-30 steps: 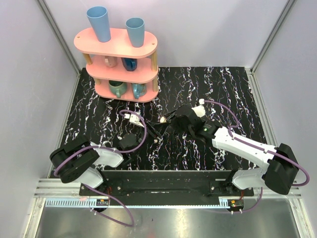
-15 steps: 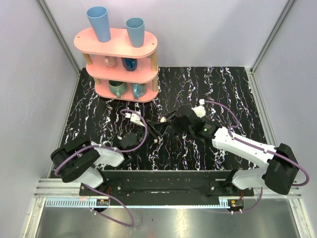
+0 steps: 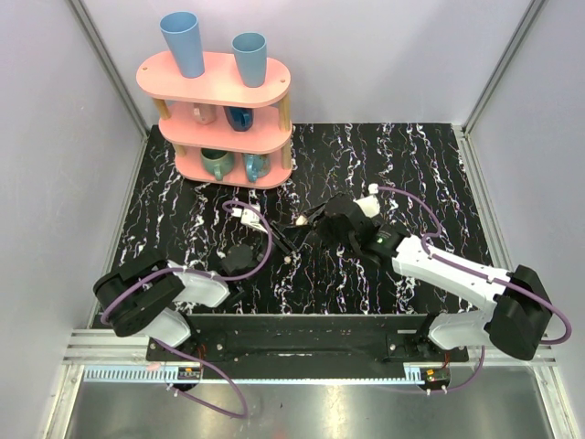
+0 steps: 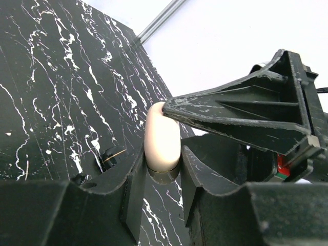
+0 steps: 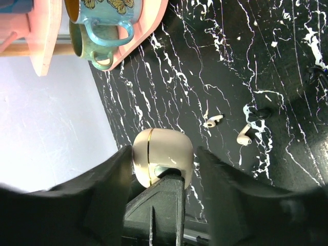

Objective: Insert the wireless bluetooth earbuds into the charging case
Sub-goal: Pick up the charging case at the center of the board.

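Observation:
The charging case [image 4: 162, 137] is a closed cream-beige rounded box with a gold seam. My left gripper [image 4: 162, 156] is shut on it and holds it above the table. The case also shows in the right wrist view [image 5: 163, 154]. My right gripper [image 5: 164, 154] stands open around it: the left finger is against the case and the right finger is a little apart. The two cream earbuds [image 5: 212, 121] [image 5: 245, 134] lie on the black marble table beyond the case. In the top view both grippers meet mid-table, left [image 3: 291, 241] and right [image 3: 311, 225], and they hide most of the case.
A pink three-tier shelf [image 3: 224, 119] with mugs and two blue cups stands at the back left. It also shows in the right wrist view [image 5: 148, 23]. A small dark bit [image 4: 107, 158] lies on the table near the left fingers. Lavender walls enclose the table.
The left wrist has crept slightly forward toward the centre. The right gripper has stayed practically where it was. Both stay together at mid-table.

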Tool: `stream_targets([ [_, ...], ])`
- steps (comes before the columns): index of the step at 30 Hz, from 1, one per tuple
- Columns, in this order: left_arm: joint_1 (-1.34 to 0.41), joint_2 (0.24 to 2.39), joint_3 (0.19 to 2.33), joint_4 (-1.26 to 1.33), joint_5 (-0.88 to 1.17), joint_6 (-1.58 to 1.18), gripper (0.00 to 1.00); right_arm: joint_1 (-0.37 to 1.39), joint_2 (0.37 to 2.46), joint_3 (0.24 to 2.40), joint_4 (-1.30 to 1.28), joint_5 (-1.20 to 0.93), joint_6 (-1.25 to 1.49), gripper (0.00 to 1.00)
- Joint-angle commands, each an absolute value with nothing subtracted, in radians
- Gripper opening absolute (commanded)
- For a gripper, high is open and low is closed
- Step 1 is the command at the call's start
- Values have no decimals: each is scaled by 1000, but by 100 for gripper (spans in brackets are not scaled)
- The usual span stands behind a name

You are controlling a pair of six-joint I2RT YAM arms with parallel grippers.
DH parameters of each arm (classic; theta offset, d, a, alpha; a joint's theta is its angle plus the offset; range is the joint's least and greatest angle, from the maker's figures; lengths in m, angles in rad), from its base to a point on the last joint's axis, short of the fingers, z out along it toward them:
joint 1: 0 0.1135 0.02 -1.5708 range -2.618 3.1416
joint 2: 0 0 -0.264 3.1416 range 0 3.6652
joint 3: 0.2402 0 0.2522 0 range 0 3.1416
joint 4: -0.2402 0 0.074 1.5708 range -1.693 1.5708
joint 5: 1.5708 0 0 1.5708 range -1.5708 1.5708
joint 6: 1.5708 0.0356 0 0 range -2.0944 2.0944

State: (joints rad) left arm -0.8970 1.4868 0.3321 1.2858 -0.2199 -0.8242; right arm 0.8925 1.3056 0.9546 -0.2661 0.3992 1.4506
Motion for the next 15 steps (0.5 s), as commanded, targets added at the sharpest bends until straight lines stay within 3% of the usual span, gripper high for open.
stream_targets([
  [1,-879,1444,362,1474,-222,-810,10,893,1241,930,-226,403,1424,70],
  [4,-871,1402,354,1431,-203,-787,7,891,1213,917,-225,437,1368,92],
  [6,-864,1378,347,1385,-181,-773,5,893,1190,905,-225,454,1332,97],
  [15,-730,1203,331,1114,187,-759,1,819,1097,976,-262,430,844,100],
])
